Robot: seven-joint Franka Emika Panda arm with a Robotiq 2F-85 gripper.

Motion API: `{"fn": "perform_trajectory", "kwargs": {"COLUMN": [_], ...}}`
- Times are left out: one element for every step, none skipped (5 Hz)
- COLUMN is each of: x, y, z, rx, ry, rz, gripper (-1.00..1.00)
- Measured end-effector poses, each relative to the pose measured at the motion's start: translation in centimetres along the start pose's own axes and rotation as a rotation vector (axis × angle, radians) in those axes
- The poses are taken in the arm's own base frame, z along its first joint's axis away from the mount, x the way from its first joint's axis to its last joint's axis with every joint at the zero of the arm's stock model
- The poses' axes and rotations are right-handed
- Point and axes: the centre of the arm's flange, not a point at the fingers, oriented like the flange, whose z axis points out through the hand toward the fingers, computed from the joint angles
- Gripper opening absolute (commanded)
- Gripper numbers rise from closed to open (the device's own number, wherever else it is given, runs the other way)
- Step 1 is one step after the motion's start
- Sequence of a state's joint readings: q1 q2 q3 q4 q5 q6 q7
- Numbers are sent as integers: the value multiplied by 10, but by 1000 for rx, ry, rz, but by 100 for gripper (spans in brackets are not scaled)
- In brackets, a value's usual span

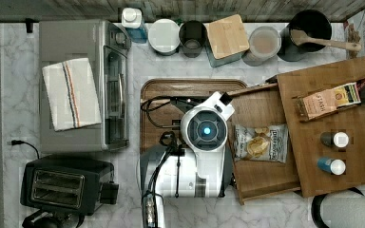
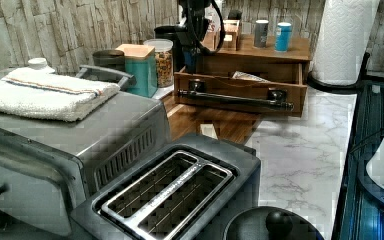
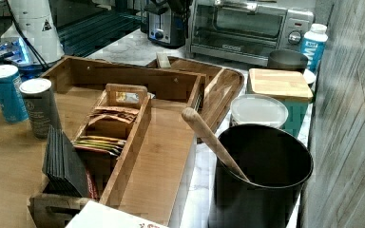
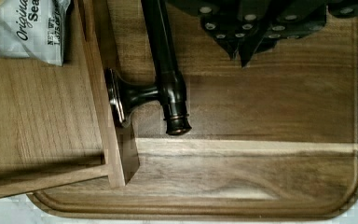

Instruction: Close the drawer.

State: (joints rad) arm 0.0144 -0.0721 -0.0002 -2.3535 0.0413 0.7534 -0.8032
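Fingers [image 4: 256, 32] look pressed together with nothing between them, and we see them hanging over the tray [image 4: 261, 116] just beside the handle [image 4: 165, 60], on its outer side; they do not touch it. The drawer [image 1: 261, 175] stands well open, pulled out from under the cabinet top [image 1: 332, 128] toward the top view's left. Its front overhangs the tray and a chip bag [image 1: 260, 142] lies flat on its bottom. We judge that the push has not yet begun and that the arm is lined up for it. The next move calls for bringing the fingers against the handle or the front board and pressing straight toward the cabinet. The drawer sits slightly askew in the top view, so an off-centre push may jam it.
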Motion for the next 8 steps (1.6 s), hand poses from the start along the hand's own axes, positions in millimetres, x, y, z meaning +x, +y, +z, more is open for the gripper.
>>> {"fn": "perform_trajectory", "kwargs": {"x": [-13,-26,-41,-53,-60,-66,-67,-74], "y": [-7,-25,-42,-48,-47,-38,-26,-15], "z": [14,27,41,58,73,87,105,116], "rx": [-62,-75,-78,-159,-201,-194,-166,-160], "ry": [-13,-4,-21,-36,7,-7,-52,-82], "rz": [-76,-122,-161,-218,-250,-255,-201,-173], "gripper": [-100,-100,-100,-100,-100,-100,-100,-100]}}
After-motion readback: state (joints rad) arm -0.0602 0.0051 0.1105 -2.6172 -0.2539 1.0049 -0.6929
